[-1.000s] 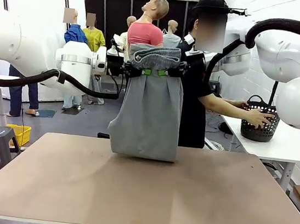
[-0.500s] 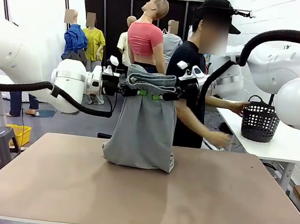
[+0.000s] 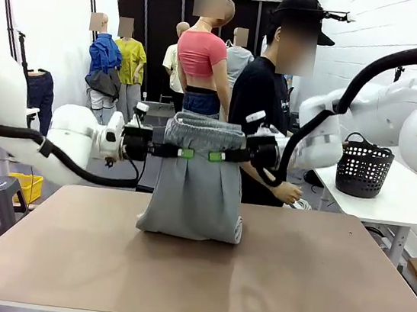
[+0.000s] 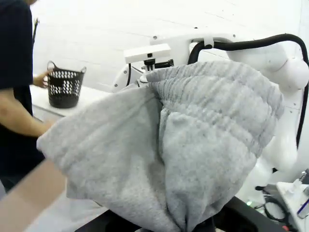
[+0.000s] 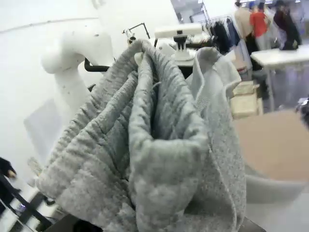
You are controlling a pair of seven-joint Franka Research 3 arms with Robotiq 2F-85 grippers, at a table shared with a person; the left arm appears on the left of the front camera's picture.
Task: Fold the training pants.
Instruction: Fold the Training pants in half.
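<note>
Training pants held up over the table, one pair, two grippers

Left gripper and right gripper are each pinched shut on the gathered waistband, one at either side, equally near; the long axis hangs straight down from both; the lower end rests bunched on the table's far half; one black mesh basket stands on the side table, well apart; one person stands behind the garment.

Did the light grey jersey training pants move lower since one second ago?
Yes. The light grey jersey training pants have come down: their waistband has dropped towards the brown table, and more fabric piles on it.
</note>
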